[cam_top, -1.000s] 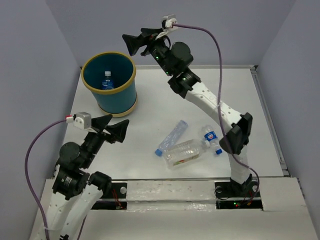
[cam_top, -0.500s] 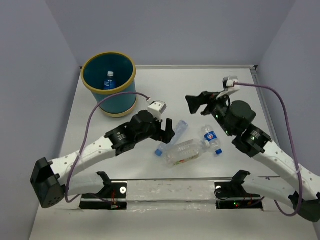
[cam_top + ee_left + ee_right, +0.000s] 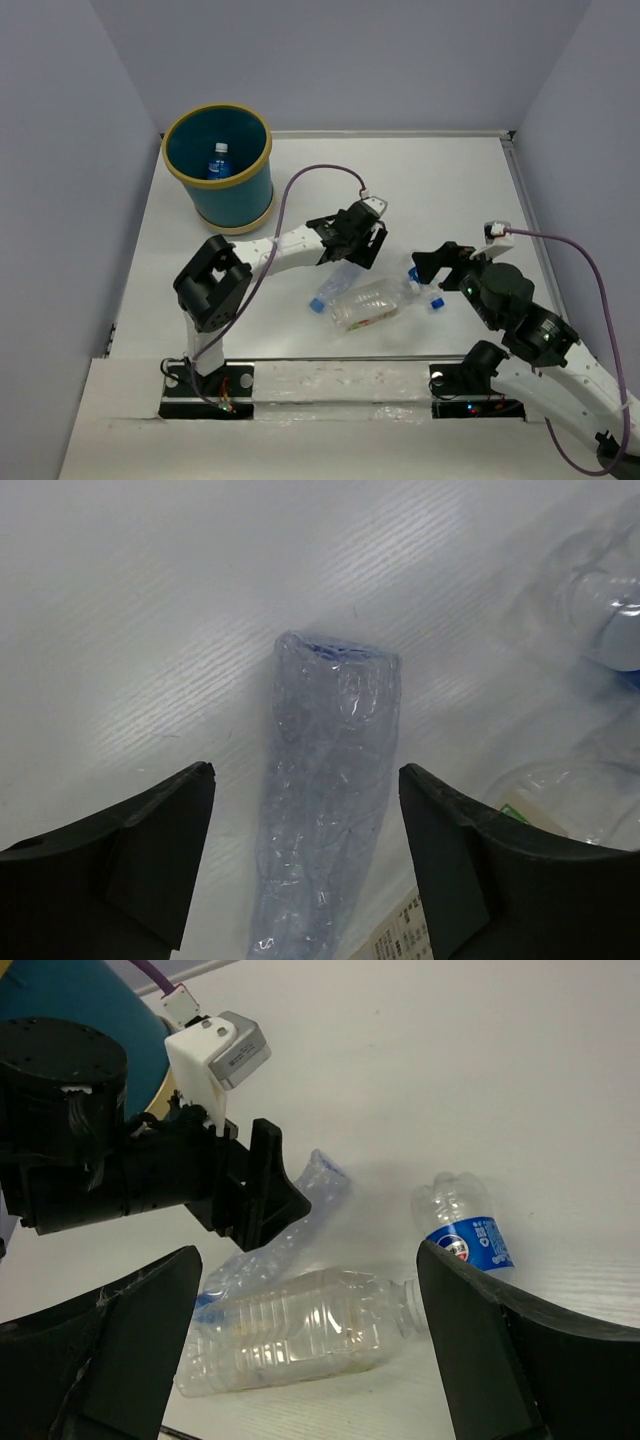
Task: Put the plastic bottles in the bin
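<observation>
The teal bin (image 3: 247,190) stands at the far left with one white-capped bottle (image 3: 217,162) inside. Three bottles lie mid-table: a slim crumpled clear bottle (image 3: 345,275) with a blue cap, a larger clear bottle (image 3: 368,305), and a small blue-label bottle (image 3: 424,281). My left gripper (image 3: 365,248) is open and straddles the slim bottle (image 3: 325,810), its fingers on either side without touching it. My right gripper (image 3: 432,262) is open and empty, high above the blue-label bottle (image 3: 465,1225) and the larger bottle (image 3: 300,1335).
The left gripper (image 3: 262,1192) and its white camera box show in the right wrist view, close to the slim bottle (image 3: 300,1222). The larger bottle (image 3: 570,800) lies right beside the slim one. Grey walls enclose the white table (image 3: 450,190).
The left arm swung from the near left edge across to the slim bottle. The right arm came back from over the bin and lowered near the blue-label bottle. Both grippers stayed open.
</observation>
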Available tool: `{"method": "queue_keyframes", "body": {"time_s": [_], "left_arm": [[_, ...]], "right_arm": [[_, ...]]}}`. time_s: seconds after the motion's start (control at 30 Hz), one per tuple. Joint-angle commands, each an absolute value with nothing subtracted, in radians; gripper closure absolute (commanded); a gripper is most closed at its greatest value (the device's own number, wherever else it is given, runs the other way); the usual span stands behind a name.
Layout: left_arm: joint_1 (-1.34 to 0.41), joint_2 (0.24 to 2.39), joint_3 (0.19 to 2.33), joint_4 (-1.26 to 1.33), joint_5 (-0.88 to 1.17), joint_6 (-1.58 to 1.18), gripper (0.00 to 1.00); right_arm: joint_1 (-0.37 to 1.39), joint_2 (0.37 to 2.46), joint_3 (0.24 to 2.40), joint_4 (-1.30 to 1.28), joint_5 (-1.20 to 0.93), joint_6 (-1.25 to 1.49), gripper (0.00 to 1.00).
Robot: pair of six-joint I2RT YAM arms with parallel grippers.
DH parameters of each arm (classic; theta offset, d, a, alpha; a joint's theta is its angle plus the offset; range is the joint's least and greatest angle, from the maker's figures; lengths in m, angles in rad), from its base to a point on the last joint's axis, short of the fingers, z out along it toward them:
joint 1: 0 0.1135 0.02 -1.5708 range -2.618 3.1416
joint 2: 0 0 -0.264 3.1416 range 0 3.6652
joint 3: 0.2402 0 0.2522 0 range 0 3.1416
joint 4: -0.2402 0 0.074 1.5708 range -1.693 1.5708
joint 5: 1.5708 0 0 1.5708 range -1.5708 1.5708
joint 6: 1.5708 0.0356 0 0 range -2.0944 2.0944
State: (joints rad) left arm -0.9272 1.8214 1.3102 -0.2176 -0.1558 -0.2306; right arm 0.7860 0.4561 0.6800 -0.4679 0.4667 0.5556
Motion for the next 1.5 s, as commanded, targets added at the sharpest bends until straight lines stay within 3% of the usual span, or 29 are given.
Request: {"method": "queue_keyframes", "body": {"time_s": [0.0,0.13,0.33,0.47,0.5,0.57,0.77,1.07,1.23,1.47], "left_arm": [[-0.913,1.858,1.385,-0.265,-0.129,-0.179,0.19],[-0.908,1.908,1.396,-0.275,-0.103,-0.166,0.24],[-0.904,1.970,1.387,-0.259,-0.095,-0.141,0.38],[-0.871,1.993,1.394,-0.238,-0.097,-0.130,0.58],[-0.865,1.991,1.396,-0.236,-0.109,-0.127,0.68],[-0.845,1.980,1.405,-0.233,-0.141,-0.124,0.74],[-0.786,1.896,1.549,-0.302,-0.322,-0.089,0.82],[-0.646,1.611,1.845,-0.298,-0.314,-0.094,0.82],[-0.487,1.456,1.855,-0.172,-0.390,-0.069,0.82],[-0.238,1.434,1.789,0.020,-0.385,-0.044,0.82]], "right_arm": [[0.788,0.414,0.634,-0.571,0.534,0.618,0.06],[0.788,0.416,0.627,-0.580,0.523,0.626,0.06],[0.788,0.480,0.643,-0.577,0.538,0.621,0.06],[0.788,0.503,0.647,-0.574,0.535,0.621,0.06],[0.788,0.503,0.647,-0.569,0.535,0.620,0.06],[0.788,0.508,0.644,-0.563,0.537,0.618,0.06],[0.788,0.635,0.647,-0.483,0.597,0.578,0.06],[0.788,0.943,0.736,-0.414,0.661,0.506,0.08],[0.788,0.985,0.744,-0.413,0.583,0.497,0.09],[0.779,1.006,0.742,-0.413,0.624,0.472,0.09]]}}
